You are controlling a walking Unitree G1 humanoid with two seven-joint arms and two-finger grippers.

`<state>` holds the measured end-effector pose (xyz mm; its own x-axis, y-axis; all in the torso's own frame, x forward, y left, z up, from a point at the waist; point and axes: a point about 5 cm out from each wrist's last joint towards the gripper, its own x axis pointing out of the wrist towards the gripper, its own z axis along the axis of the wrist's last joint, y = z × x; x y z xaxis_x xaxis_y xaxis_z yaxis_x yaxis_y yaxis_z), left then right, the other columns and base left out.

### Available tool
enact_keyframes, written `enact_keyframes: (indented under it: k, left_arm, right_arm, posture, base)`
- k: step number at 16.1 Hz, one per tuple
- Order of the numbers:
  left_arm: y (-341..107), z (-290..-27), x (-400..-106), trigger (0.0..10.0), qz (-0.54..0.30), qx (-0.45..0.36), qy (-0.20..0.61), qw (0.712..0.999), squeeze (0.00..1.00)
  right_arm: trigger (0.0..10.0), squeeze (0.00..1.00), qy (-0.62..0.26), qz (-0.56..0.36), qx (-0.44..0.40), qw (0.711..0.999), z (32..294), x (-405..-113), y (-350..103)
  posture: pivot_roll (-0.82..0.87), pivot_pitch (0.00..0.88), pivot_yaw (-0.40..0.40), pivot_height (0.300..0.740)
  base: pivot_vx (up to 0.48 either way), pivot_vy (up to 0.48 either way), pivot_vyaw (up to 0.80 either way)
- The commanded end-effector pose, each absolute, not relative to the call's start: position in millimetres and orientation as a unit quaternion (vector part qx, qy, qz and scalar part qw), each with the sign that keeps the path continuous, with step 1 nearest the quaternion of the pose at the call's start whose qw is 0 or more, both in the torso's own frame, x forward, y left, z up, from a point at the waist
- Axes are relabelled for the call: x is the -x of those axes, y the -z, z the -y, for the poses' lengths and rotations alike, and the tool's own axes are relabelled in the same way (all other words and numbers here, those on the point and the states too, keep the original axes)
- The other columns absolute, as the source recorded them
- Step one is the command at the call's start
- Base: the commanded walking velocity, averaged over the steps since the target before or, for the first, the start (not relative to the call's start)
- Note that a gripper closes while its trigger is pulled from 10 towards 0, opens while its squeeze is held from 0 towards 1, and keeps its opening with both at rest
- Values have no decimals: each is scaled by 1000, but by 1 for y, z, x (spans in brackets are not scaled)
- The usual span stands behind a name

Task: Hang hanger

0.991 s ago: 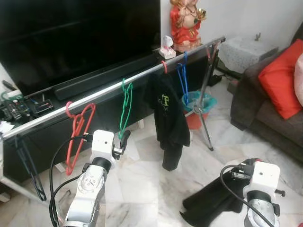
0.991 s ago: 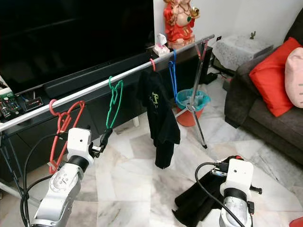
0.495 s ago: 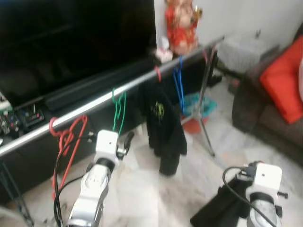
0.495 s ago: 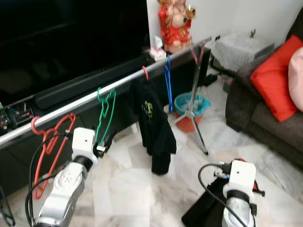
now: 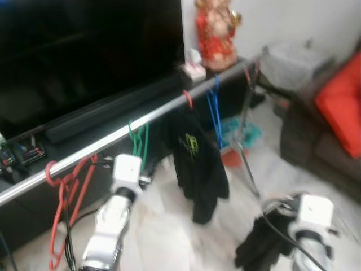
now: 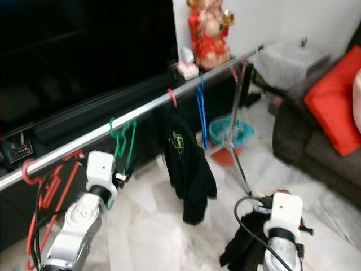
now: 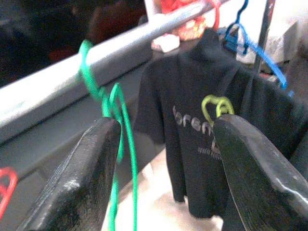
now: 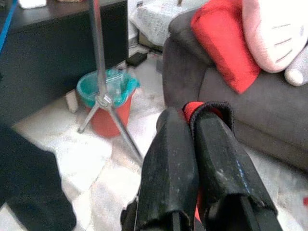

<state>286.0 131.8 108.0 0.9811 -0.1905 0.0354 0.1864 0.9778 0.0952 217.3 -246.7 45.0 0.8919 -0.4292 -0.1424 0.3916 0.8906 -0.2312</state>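
A silver rail [image 5: 158,116] runs across in front of the TV stand. On it hang a red hanger [image 5: 65,192], a green hanger [image 5: 138,141], a black T-shirt [image 5: 197,158] on a red hook, and a blue hanger [image 5: 214,113]. My left gripper [image 7: 166,125] is open just below the rail, and the green hanger [image 7: 113,125] is close beside one of its fingers [image 7: 82,178]. My right gripper [image 8: 192,120] is low on the right, shut on a red hanger hook [image 8: 193,108]. A black garment [image 5: 256,248] hangs below it over the floor.
A big dark TV [image 5: 84,51] and a red statue [image 5: 216,28] stand behind the rail. The rack's tripod leg [image 5: 248,147] and a teal bin [image 5: 240,132] are at the right end. A grey sofa with a red cushion [image 5: 338,107] is to the right.
The whole view has shifted and blurred, so the camera moved. The black garment under my right gripper still hangs much as before. My left gripper stays by the green hanger.
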Motion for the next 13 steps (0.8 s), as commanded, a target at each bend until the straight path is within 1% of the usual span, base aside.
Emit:
enact_keyframes:
  k: [1, 3, 6, 8, 9, 13]
  left_arm:
    - [-107, -144, -287, 10000, 15, -62, 77, 995, 0]
    - [-105, -143, -288, 10000, 6, -65, 80, 995, 0]
    - [-92, -137, -288, 10000, -49, -70, 105, 991, 0]
    - [-91, -138, -287, 10000, -51, -71, 103, 991, 0]
    - [-91, -137, -289, 10000, -55, -93, 101, 989, 0]
    - [-100, -139, -300, 10000, -58, -110, 74, 990, 0]
  right_arm:
    - [10000, 0, 201, -74, 92, 972, 238, -224, -52]
    - [10000, 0, 201, -72, 92, 972, 238, -225, -52]
    - [10000, 0, 201, -75, 94, 972, 238, -225, -52]
    - [10000, 0, 200, -75, 93, 972, 238, -224, -52]
    - [10000, 0, 200, -76, 93, 972, 238, -225, -51]
    - [10000, 0, 199, -73, 92, 973, 237, -226, -52]
  posture:
    - [-28, 0, 62, 740]
    - [-29, 0, 62, 740]
    - [-28, 0, 63, 740]
    - [-32, 0, 65, 740]
    - [-29, 0, 63, 740]
    - [-29, 0, 62, 740]
  base:
    - [304, 0, 0]
    - [300, 0, 0]
    - [0, 0, 0]
    - [0, 0, 0]
    - [0, 0, 0]
    - [0, 0, 0]
